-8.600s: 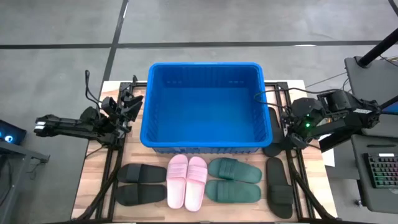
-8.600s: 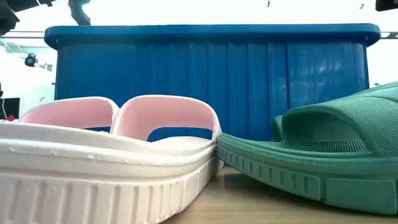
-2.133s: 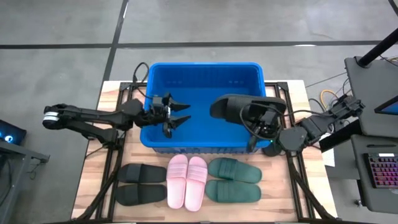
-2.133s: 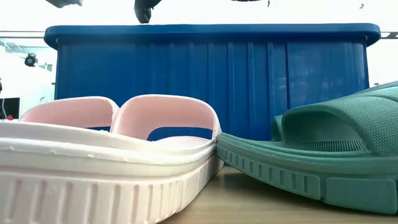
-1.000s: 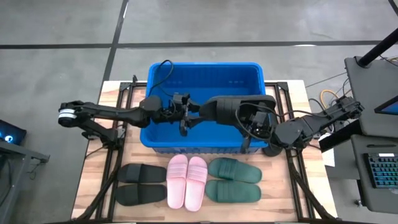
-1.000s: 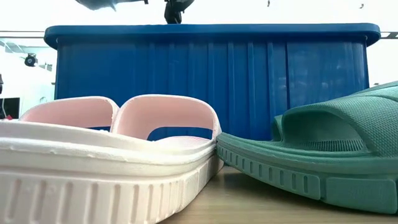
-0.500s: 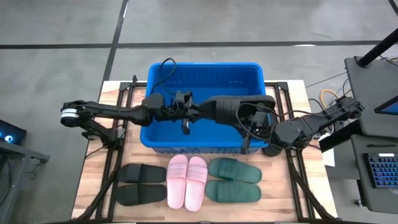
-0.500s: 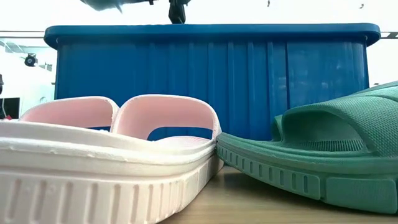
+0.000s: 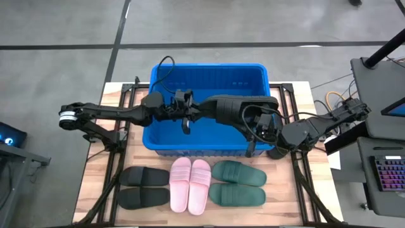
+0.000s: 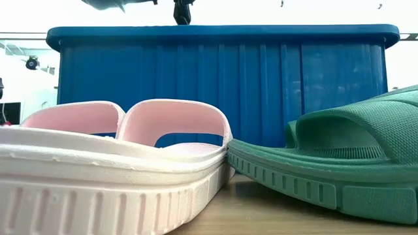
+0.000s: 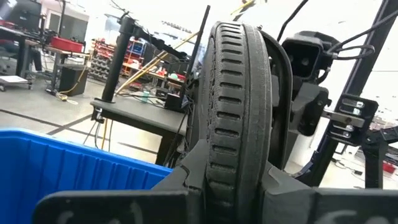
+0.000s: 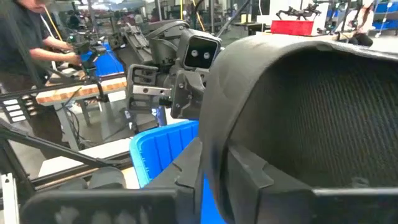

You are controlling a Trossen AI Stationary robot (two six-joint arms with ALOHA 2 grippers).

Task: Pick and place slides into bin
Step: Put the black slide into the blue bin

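Black slide (image 9: 237,109) mid-frame over the bin (image 9: 209,144) — left gripper (image 9: 190,114) and right gripper (image 9: 256,125) both pinching it — uneven release could flip it onto the rim.

A black slide (image 11: 239,112) stands on edge at frame centre, ribbed sole facing the camera. The left gripper (image 11: 230,186) clamps its lower end. The blue bin (image 11: 68,165) sits lower left.
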